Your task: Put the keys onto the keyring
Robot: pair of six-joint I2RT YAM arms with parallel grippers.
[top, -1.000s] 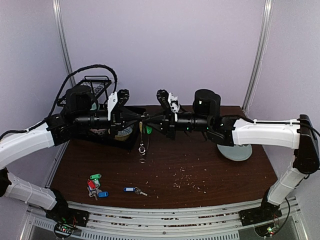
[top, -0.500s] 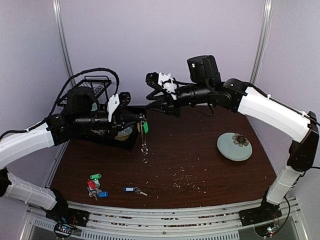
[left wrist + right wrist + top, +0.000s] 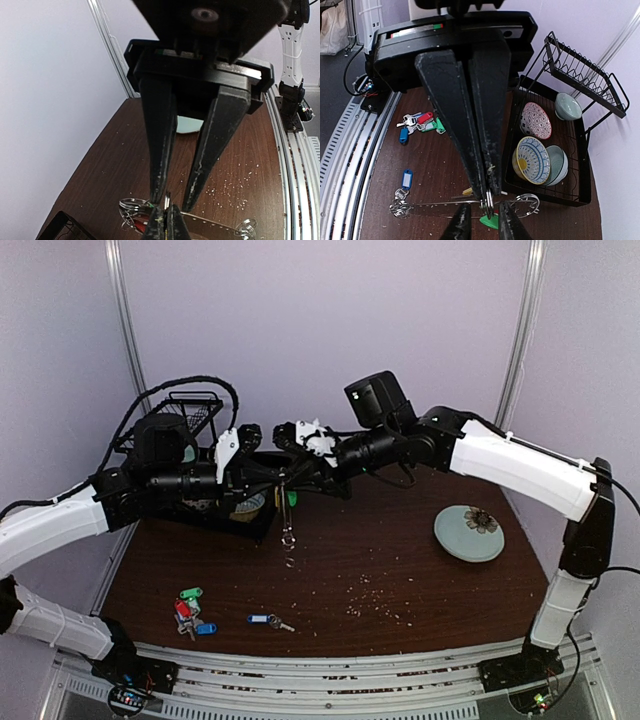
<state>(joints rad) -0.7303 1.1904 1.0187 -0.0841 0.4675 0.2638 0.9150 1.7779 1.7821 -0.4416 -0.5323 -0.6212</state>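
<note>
At the far left, at the back of the dark wooden surface [image 3: 400,560], a black wire dish rack [image 3: 195,400] holds several bowls [image 3: 534,161]. Nearer the front edge lies a cluster of keys [image 3: 190,610] with green, red and blue tags, and just to its right a single key [image 3: 265,620] with a blue tag. Above the middle of the surface the left claw [image 3: 165,226] is pinched tight on the rim of the keyring [image 3: 287,518], which hangs edge-on, clear of the surface, with small wire rings at its lower end. A green-tagged key [image 3: 490,220] dangles at the ring just beside the grip. The right claw [image 3: 172,201] faces the left one tip to tip, its fingers a narrow gap apart and straddling the same stretch of rim; whether either finger touches the metal I cannot tell. Pale crumbs [image 3: 375,590] speckle the surface, and at the far right sits a pale green plate [image 3: 452,540].
</note>
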